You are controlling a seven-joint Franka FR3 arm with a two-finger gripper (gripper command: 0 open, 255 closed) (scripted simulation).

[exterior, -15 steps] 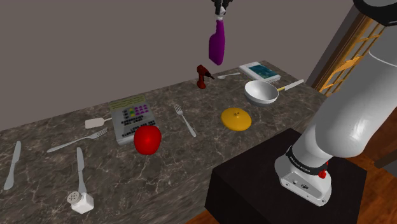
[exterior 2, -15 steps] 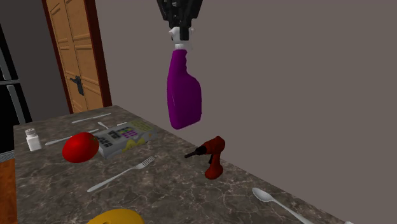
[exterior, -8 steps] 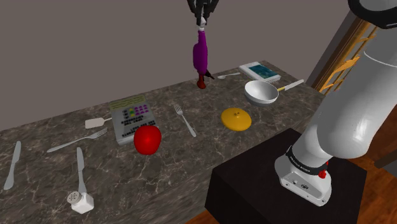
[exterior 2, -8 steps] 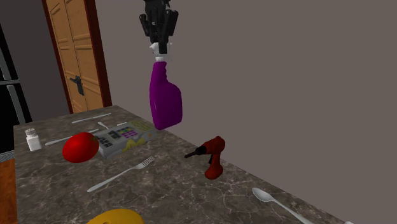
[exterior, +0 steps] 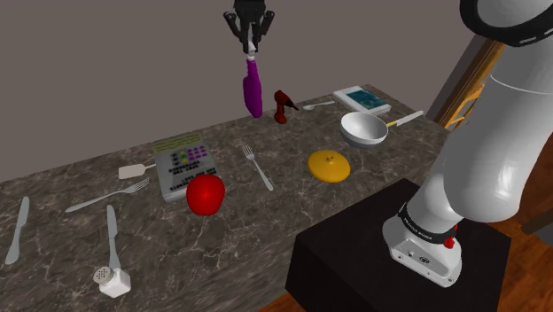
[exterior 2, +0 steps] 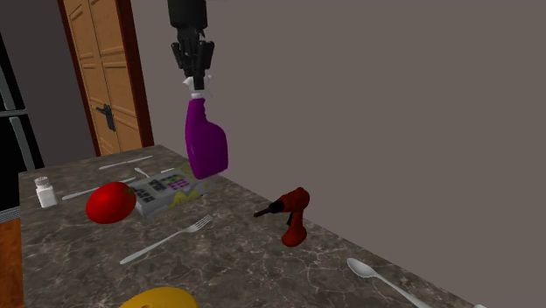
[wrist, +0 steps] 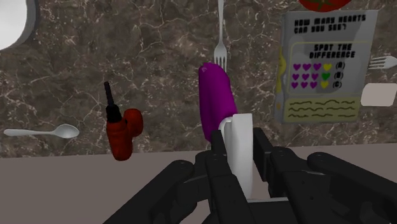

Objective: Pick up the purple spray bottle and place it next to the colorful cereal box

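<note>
Shoulder view, nearest first: black stand (exterior: 381, 239) at lower right, white arm (exterior: 496, 133) rising from it

Dark marbled counter (exterior: 266, 222) runs along a grey wall (exterior: 106, 71)

Near edge of counter: white shaker (exterior: 115, 282), with a knife (exterior: 112, 232) just beyond it

Mid-counter: round red fruit (exterior: 205, 193) at the near end of the cereal box (exterior: 184, 162). The box lies flat, printed face up. To the view's right of the box come a fork (exterior: 258, 166), a yellow lid (exterior: 331, 165) and a white bowl (exterior: 365, 129)

Far edge, by the wall: red drill (exterior: 284, 105), with a spoon (exterior: 317, 105) near it on the view's right

Bottle (exterior: 253, 86): purple body, white nozzle (wrist: 240, 149). It hangs upright, base down, lifted off the counter above its far edge. It sits just left of the drill in the shoulder view, between drill and cereal box, touching neither

Gripper (exterior: 253, 46): directly above the bottle, pointing down, clenched on the nozzle

Wrist view: both black fingers (wrist: 262, 149) press the nozzle's sides. The purple body runs away from them toward the counter, with the drill to one side, the cereal box to the other and the fork's tines past the base

Second exterior view: the bottle hangs before the wall, its base overlapping the box's far end in the picture, the drill lower to the view's right. A wooden door (exterior 2: 101, 74) stands farthest back at the view's left
</note>
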